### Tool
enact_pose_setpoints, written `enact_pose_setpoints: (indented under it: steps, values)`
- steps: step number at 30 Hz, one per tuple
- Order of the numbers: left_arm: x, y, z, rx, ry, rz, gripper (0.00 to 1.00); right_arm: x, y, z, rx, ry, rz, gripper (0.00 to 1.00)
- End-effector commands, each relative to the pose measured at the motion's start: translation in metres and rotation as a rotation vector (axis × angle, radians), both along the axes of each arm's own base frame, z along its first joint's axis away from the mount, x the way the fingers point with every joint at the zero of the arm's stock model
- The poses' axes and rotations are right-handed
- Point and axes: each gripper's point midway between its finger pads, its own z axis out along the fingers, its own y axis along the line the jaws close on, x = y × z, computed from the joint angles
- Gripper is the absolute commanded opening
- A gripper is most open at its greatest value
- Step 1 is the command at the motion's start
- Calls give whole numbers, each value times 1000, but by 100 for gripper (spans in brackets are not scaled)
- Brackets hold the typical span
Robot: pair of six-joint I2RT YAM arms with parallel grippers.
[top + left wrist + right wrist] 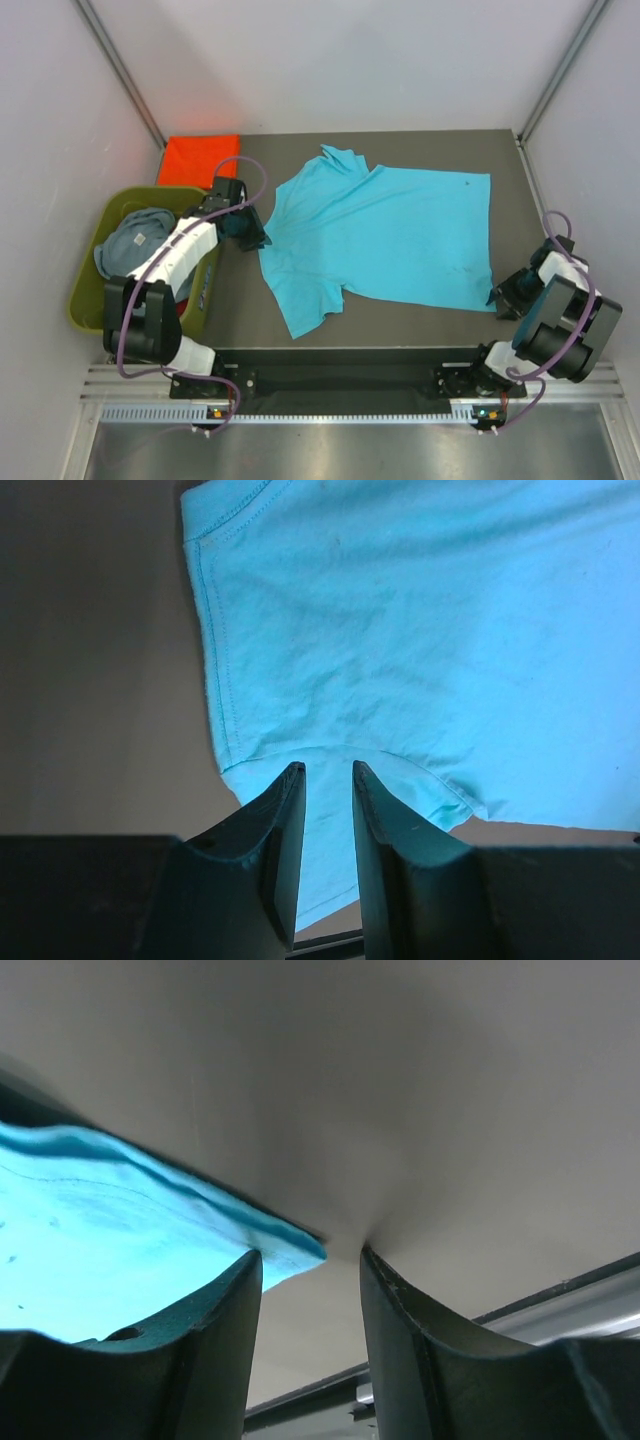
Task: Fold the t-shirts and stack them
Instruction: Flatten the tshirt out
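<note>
The turquoise t-shirt (pixel 390 235) lies spread out in the middle of the desk (pixel 420 325). It is soft, thin and light, so it will likely flop and wrinkle if you grab its middle. Take it by the edges and corners, where the seam is thicker. Your left end effector (pixel 327 770) sits at the shirt's left edge by a sleeve, fingers a little apart, pinching nothing I can see. Your right end effector (pixel 310 1255) is at the shirt's lower right corner, fingers wider apart, with the corner tip between them but not squeezed. The orange-red t-shirt (pixel 198 158) lies folded at the upper left, and the grey-blue t-shirt (pixel 135 240) sits in the green tub (pixel 85 290).
</note>
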Motion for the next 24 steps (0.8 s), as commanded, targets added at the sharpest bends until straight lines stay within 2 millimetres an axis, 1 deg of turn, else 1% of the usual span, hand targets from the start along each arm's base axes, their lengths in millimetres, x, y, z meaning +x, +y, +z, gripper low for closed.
enact_pose_setpoints:
  steps: [1,3,6,7,8,9,10,11,13,15,16,18,19,20,22,23,24]
  values:
    - [5,-2,2,-1,-18,-19,30,12,-7,-9,-8,-32,-32,44]
    - [7,-2,2,7,-20,-22,30,14,-13,-13,-33,-27,-43,43]
    - [8,0,4,17,-15,-19,31,13,-17,-17,-44,-4,-56,34]
    - [7,0,6,16,-21,-19,31,12,-17,-18,-46,-1,-54,24]
    - [4,0,5,15,-13,-18,33,11,-18,-19,-54,1,-51,19]
    - [3,-1,6,8,-12,-19,34,11,-20,-18,-60,-2,-48,8]
    - [0,-1,6,6,-6,-19,35,11,-20,-18,-68,-2,-35,4]
    - [-8,1,1,9,25,-15,35,12,-21,-17,-71,-7,-31,0]
    - [-18,-2,-3,-12,60,-21,34,15,-23,-11,-81,-22,-22,0]
    - [-34,-5,-12,-29,110,-27,35,20,-21,-6,-78,-50,-7,0]
    - [-39,-6,-12,-37,117,-30,35,25,-23,2,-99,-75,8,0]
    - [-56,-9,-17,-17,159,-37,37,33,-22,10,-124,-105,42,0]
    - [-61,-12,-15,-1,154,-46,37,34,-21,12,-127,-110,53,0]
    - [-73,-23,-16,21,165,-82,37,37,-19,13,-132,-119,72,0]
    - [-88,-28,-16,44,188,-76,37,40,-18,15,-141,-131,89,0]
    - [-101,-36,-20,50,212,-102,36,40,-17,15,-142,-132,96,0]
    - [-107,-40,-21,46,228,-89,36,40,-15,14,-137,-133,92,0]
